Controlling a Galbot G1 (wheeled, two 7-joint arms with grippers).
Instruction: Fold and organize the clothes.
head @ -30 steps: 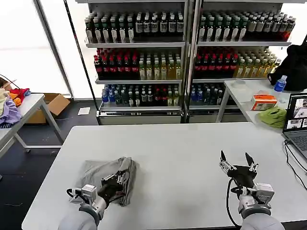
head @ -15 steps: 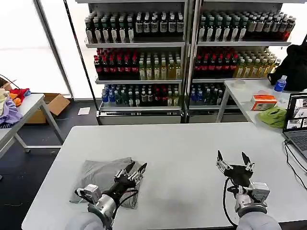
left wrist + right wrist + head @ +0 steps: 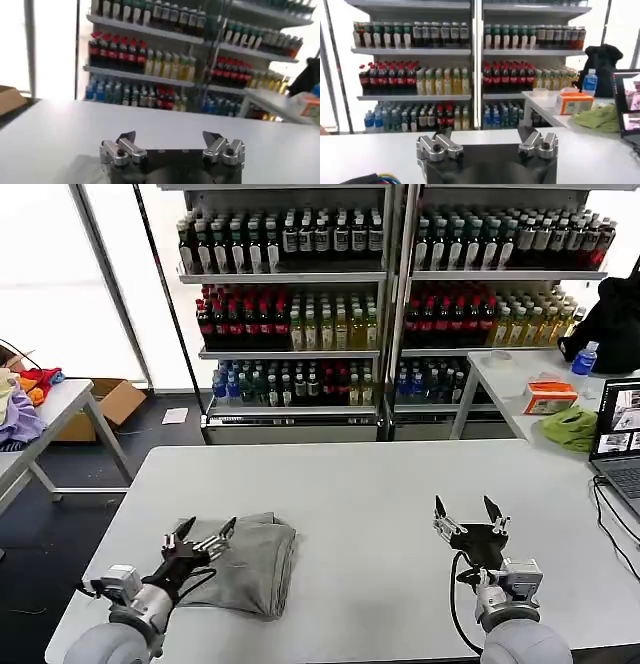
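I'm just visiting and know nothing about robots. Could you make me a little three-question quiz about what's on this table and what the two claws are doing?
1. True or false: the left gripper is clamped on the folded grey shirt.
2. Where does the shirt lie on the white table? A) on the robot's left side B) on its right side C) at the far edge
3. Fill in: the right gripper hangs over bare table with its fingers ____.

Key
1. False. It is open, above the shirt's left edge, holding nothing.
2. A.
3. open
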